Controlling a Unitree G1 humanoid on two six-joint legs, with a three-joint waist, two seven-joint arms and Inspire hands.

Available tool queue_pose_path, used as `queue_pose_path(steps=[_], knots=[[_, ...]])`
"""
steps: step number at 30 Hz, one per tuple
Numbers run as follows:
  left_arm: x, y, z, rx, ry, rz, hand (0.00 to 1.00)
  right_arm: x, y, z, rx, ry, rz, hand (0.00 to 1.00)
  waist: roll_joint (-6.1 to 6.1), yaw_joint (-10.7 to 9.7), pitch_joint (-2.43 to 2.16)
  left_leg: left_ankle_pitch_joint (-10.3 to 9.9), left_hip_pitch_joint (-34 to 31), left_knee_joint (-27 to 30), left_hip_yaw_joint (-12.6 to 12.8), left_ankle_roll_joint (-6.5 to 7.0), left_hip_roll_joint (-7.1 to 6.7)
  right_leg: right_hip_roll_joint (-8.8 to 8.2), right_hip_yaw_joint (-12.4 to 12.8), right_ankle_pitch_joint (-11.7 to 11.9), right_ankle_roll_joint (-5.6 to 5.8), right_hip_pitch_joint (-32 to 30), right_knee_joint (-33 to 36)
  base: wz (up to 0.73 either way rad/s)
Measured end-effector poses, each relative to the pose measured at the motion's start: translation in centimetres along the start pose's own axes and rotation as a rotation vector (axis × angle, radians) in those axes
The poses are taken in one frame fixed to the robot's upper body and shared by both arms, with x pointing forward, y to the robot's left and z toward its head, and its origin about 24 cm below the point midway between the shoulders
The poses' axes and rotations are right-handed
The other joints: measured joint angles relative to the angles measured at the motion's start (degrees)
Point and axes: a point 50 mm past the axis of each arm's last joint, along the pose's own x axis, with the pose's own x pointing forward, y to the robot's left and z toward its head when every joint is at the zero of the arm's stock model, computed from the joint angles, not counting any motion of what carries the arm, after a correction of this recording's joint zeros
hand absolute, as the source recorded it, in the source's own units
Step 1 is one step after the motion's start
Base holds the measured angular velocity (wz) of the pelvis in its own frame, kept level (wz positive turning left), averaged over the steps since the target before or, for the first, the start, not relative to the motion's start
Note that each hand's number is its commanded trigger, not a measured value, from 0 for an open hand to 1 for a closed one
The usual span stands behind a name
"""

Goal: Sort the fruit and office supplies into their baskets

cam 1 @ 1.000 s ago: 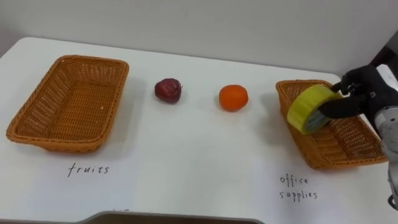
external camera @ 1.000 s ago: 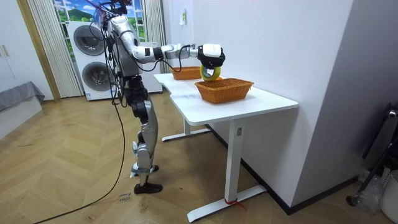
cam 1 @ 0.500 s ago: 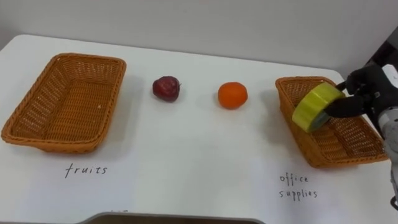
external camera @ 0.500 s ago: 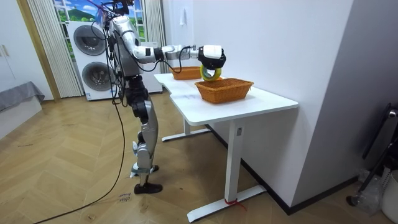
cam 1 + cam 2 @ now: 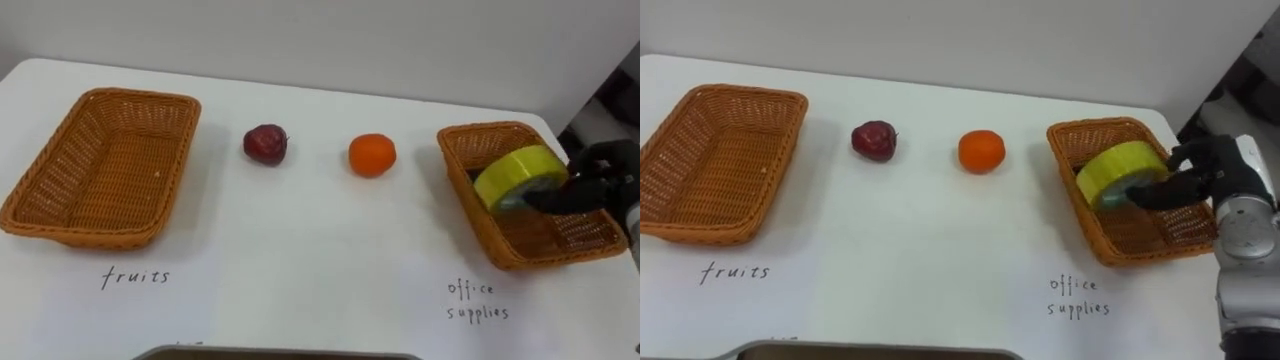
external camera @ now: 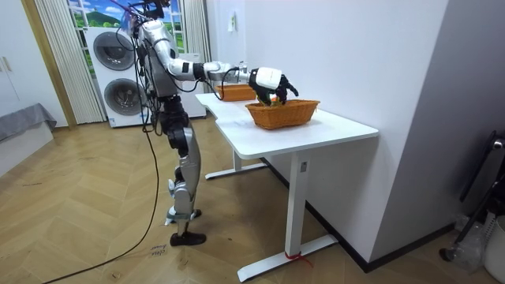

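Lowered since 1 second ago, the tape roll (image 5: 520,175) sits in the office basket (image 5: 490,127), my right hand (image 5: 600,182) loosened, fingers spread against it. 1 item done; apple (image 5: 265,144) and orange (image 5: 372,155) remain.

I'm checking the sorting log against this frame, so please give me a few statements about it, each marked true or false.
1. The yellow tape roll is inside the office supplies basket. True.
2. The apple lies in the fruits basket. False: it lies on the table, between that basket and the orange.
3. The orange sits on the table between the apple and the office supplies basket. True.
4. The robot's left hand is at the tape roll. False: the right hand is there, reaching in from the right.
5. The fruits basket holds no fruit. True.
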Motion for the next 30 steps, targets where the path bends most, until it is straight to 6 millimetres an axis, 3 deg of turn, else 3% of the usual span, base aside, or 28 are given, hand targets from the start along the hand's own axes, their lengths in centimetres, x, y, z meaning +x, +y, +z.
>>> queue_pose_path(steps=[14, 18, 30], knots=[[0.0, 0.3, 0.0, 0.005, 0.003, 0.014, 0.00, 0.0, 0.1, -0.2, 0.005, 0.022, 0.005, 0.00, -0.65, 0.43, 0.18, 0.01, 0.15, -0.20, 0.38, 0.02, -0.02, -0.02, 0.30, -0.01, 0.02, -0.20, 0.02, 0.00], [0.0, 0.2, 0.0, 0.004, 0.004, 0.016, 0.00, -0.1, -0.2, 0.8, 0.004, -0.020, -0.008, 0.00, -0.51, 0.40, 0.24, 0.01, -0.02, -0.41, 0.52, 0.01, 0.01, 0.00, 0.29, -0.01, 0.02, -0.48, 0.09, -0.01], [0.0, 0.2, -0.1, 0.003, 0.022, 0.035, 0.00, -0.2, -0.3, 1.2, 0.011, -0.037, -0.013, 0.00, 0.23, 0.42, -0.09, 0.01, 0.04, -0.42, 0.55, 0.02, 0.02, 0.00, 0.42, -0.01, 0.02, -0.50, 0.23, 0.00]])
